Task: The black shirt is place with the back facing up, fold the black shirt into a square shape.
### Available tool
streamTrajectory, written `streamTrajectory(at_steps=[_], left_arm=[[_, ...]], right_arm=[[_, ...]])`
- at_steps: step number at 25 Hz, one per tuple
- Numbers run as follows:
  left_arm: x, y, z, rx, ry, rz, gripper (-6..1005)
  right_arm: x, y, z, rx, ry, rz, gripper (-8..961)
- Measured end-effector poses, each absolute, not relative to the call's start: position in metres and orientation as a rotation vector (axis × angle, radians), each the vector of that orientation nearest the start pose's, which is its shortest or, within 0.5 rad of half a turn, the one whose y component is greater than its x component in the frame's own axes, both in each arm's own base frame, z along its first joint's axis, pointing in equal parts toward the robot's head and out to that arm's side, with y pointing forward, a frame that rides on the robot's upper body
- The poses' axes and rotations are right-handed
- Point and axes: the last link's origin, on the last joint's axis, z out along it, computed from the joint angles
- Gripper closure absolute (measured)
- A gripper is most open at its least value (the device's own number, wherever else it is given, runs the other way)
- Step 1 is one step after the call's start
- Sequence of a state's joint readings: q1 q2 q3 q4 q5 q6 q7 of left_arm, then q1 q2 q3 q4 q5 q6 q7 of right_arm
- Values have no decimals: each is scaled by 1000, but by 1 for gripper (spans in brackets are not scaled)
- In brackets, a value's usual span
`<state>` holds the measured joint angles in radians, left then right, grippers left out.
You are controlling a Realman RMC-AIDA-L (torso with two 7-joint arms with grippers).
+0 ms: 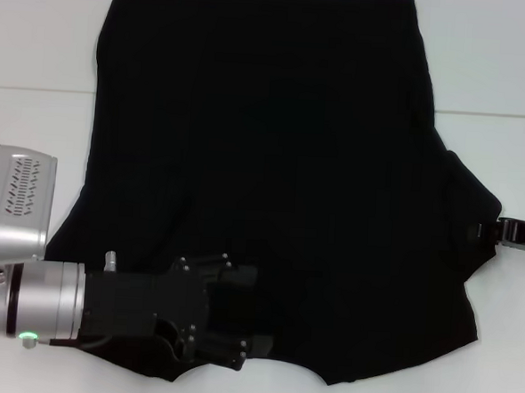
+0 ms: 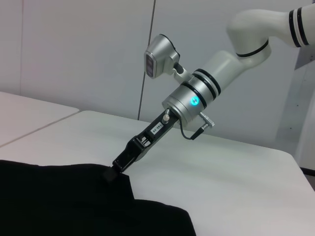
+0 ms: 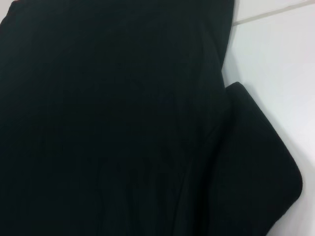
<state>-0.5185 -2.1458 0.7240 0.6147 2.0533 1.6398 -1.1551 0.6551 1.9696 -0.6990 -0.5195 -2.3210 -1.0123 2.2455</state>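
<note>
1. The left gripper (image 1: 237, 324) lies low over the near hem-side edge of the black shirt (image 1: 265, 161); its claw is open.
2. The shirt lies spread flat on the white table (image 1: 502, 69), plain side up; likely light, limp and prone to wrinkling, so best taken by a pinch at an edge or corner.
3. The right gripper (image 2: 113, 169) touches the sleeve tip; closure unclear.

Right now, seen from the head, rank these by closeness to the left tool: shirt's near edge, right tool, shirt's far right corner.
1. Shirt's near edge, right beside the left tool.
2. Right tool, at the shirt's right side.
3. Shirt's far right corner, at the back.
</note>
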Motion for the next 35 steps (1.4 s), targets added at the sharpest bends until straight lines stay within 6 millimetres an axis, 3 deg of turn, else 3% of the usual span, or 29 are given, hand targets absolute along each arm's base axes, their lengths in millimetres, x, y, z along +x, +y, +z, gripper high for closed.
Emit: streamTrajectory(at_steps=[9, 14, 27, 35], left_arm=[[-248, 297, -41, -2889, -371, -765, 50], [-249, 297, -41, -2885, -381, -769, 51], [-249, 290, -46, -2884, -430, -799, 51], [-249, 290, -46, -2886, -455, -805, 50]], right_arm=[[334, 395, 23, -2003, 1548, 270, 777], [338, 393, 24, -1987, 1539, 273, 938], [359, 385, 45, -1905, 1499, 357, 934], [361, 387, 48, -1891, 1442, 368, 931]])
